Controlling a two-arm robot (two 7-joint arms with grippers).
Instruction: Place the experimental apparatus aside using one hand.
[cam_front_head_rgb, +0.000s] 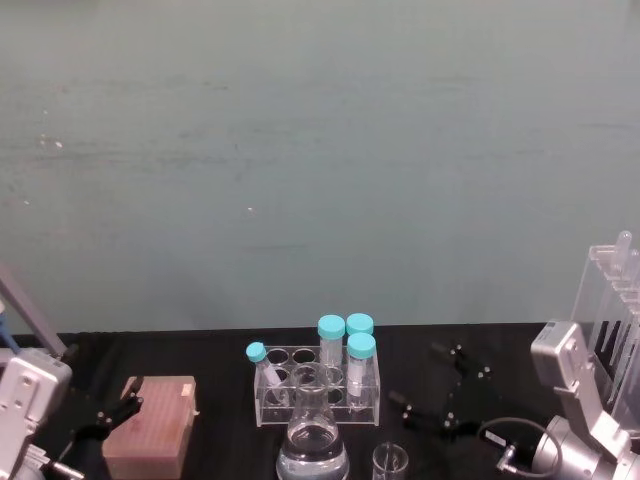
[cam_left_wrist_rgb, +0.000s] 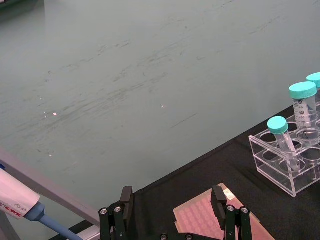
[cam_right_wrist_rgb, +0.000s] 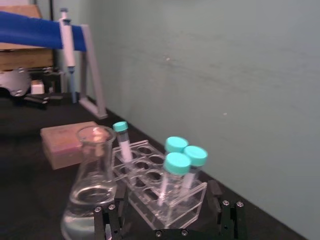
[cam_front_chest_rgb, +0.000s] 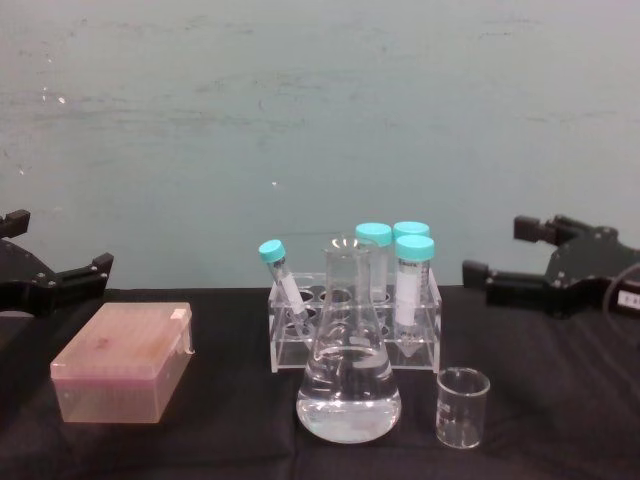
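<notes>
I held my right gripper (cam_front_chest_rgb: 492, 250) wide, right of the flask (cam_front_chest_rgb: 348, 390), for a clear reach; my left gripper (cam_front_chest_rgb: 62, 240) hung open, far left.

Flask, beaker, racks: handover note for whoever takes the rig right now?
Left hand: open, empty, above the table beside the pink box.
Right hand: open, empty, right of the tube rack.
Flask, part-filled with clear liquid, front centre. Beaker just to its right. Tube rack right behind the flask. Tall rack at far right.
Done: nothing gripped.
Left: move the glassware aside with one hand. The right looks closer.
</notes>
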